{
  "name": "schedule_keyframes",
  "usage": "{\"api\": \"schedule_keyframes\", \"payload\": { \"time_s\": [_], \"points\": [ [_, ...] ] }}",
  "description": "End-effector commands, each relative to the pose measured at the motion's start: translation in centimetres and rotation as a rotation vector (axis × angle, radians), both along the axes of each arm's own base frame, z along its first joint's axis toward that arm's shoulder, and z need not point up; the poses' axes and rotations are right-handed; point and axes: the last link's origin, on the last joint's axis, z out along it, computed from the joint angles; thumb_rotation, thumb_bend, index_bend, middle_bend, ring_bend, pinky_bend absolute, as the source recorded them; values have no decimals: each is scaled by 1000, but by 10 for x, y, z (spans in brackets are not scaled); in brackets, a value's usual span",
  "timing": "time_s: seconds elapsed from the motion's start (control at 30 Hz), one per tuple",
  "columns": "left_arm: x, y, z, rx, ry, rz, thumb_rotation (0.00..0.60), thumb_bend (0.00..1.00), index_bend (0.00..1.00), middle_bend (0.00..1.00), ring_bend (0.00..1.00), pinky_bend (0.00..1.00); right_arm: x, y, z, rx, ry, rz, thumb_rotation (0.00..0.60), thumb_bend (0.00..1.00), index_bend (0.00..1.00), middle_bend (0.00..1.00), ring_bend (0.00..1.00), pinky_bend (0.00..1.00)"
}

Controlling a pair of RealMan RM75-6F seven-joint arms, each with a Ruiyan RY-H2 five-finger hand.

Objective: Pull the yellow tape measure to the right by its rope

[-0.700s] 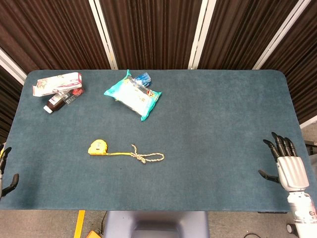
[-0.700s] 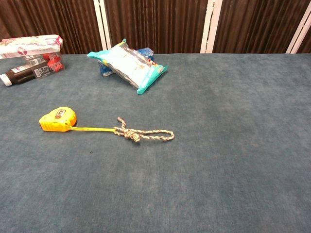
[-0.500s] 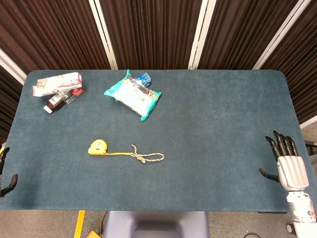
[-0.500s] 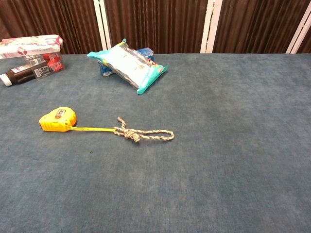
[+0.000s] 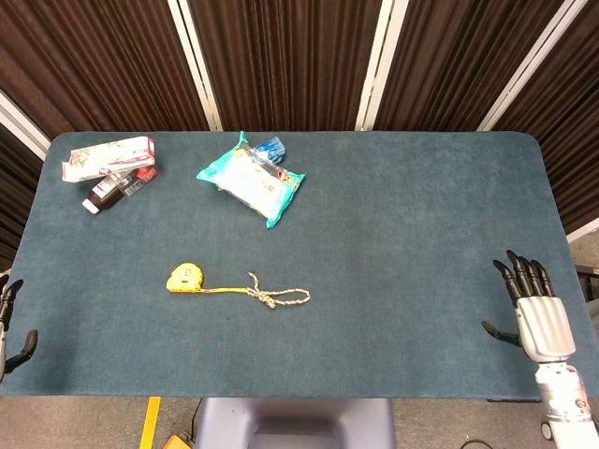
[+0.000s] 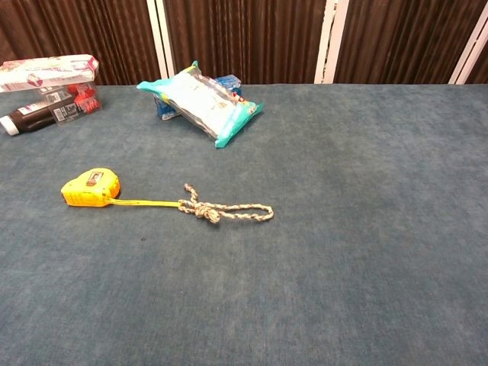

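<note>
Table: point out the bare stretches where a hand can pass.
Bare: the whole stretch between the rope and the right hand, and the near strip below the yellow tape measure. Crowded: far left corner, around the boxes and wipes pack.

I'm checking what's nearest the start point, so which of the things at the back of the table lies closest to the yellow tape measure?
The teal wipes packet, lying just behind the tape measure; the pink box sits in the far left corner.

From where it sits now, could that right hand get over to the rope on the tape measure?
Probably yes. The right hand is open at the table's right edge, and only bare blue table lies between it and the rope. It is a long stretch, though, so reach is uncertain.
</note>
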Motion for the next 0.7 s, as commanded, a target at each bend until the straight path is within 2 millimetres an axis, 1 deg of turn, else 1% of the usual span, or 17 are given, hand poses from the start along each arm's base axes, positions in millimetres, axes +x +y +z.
{"api": "schedule_keyframes", "payload": {
  "time_s": [0.03,0.1,0.2,0.3,0.4,0.5,0.63,0.7],
  "points": [
    [-1,1,0,4,0,8,600,413,81,0,0,129,3,-5,-5,35,-17,15,600,129,231,41,0,0],
    [-2,1,0,6,0,14,600,413,81,0,0,129,8,-12,-8,60,-20,34,600,128,264,42,0,0],
    [-2,1,0,10,-6,17,600,413,81,0,0,130,22,-29,-17,113,-14,76,600,129,296,40,0,0],
    [-1,0,0,14,-8,14,600,413,81,0,0,131,47,-49,-31,179,-3,139,600,129,315,38,0,0],
    [-1,-1,0,13,-10,19,600,413,81,0,0,132,76,-71,-50,248,-13,191,600,134,339,37,0,0],
    [-2,-1,1,13,-13,22,600,413,81,0,0,136,107,-93,-74,312,-4,227,600,168,357,38,0,0],
    [-3,-2,2,15,-21,28,600,413,81,0,0,142,140,-109,-101,357,8,261,600,214,373,38,2,0],
    [-4,-2,4,18,-25,31,600,413,81,0,0,144,154,-114,-113,369,-1,271,600,229,383,38,2,0]
  ]
}}
